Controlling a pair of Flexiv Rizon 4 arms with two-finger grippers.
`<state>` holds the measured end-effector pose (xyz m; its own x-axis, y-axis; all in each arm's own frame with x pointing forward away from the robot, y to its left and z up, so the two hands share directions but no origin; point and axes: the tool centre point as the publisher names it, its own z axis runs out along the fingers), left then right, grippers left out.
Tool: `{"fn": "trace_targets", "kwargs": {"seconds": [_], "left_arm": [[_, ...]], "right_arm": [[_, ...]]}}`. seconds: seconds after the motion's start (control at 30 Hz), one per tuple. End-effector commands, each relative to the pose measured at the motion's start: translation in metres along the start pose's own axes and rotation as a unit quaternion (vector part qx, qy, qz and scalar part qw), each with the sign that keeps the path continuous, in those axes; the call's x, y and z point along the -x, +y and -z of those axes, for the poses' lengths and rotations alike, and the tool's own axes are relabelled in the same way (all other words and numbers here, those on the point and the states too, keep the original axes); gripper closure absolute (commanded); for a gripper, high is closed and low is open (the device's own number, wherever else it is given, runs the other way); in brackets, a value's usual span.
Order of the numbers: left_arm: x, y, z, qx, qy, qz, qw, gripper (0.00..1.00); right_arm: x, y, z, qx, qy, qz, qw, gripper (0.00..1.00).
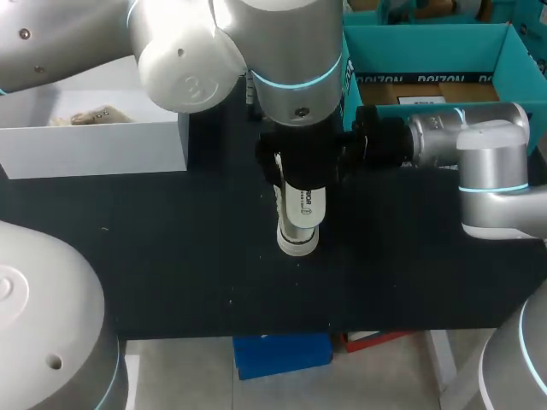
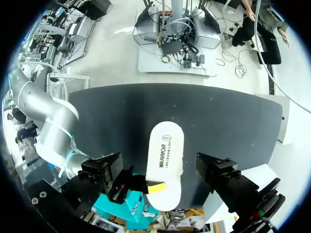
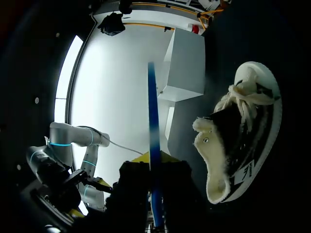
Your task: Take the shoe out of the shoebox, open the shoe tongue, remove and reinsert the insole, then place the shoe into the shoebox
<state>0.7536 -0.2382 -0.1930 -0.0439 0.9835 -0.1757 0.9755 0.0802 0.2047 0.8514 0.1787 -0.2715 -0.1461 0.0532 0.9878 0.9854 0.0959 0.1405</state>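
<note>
Desk (image 1: 171, 256): black top, carrying the lot, with a teal box (image 1: 427, 51) at the far right and a white box (image 1: 94, 145) at the far left.
Shoe (image 3: 243, 141): out of both boxes, it stood on its sole mid-desk, toe toward the far edge and fleecy mouth gaping at the near end.
Insole (image 2: 165, 155): out of the shoe and up in the air right above it! It lay flat, long axis in line with the shoe's.
Right hand (image 2: 154, 188): pinched the insole's far end, one yellow tip showing on top.
Left hand (image 1: 299, 166): hung straight over insole and shoe; its fingers were spread wide.
Key relation: the shoe sat directly beneath the held insole, toe end nearest the right hand. By my read, the next move called for dipping the free end down into the mouth, toward the toe.
</note>
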Motion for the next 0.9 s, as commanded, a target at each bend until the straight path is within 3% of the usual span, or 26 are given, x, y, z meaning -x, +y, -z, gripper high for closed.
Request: {"fn": "trace_targets", "kwargs": {"seconds": [0.03, 0.23, 0.6, 0.9], "left_arm": [[-0.025, 0.011, -0.007, -0.006, -0.083, 0.023, 0.996, 0.00], [-0.034, 0.025, -0.008, -0.017, -0.162, 0.050, 0.985, 0.00], [-0.052, 0.043, -0.016, 0.021, -0.248, 0.072, 0.966, 0.00], [-0.063, 0.045, -0.028, 0.003, -0.372, 0.081, 0.925, 0.00]], "right_arm": [[0.001, 0.000, -0.001, 0.000, 0.000, 0.000, 1.000, 1.00], [0.001, 0.000, -0.001, 0.000, 0.000, 0.000, 1.000, 1.00], [0.001, 0.000, -0.001, 0.000, 0.000, 0.000, 1.000, 1.00], [0.001, 0.000, -0.001, 0.000, 0.000, 0.000, 1.000, 1.00]]}}
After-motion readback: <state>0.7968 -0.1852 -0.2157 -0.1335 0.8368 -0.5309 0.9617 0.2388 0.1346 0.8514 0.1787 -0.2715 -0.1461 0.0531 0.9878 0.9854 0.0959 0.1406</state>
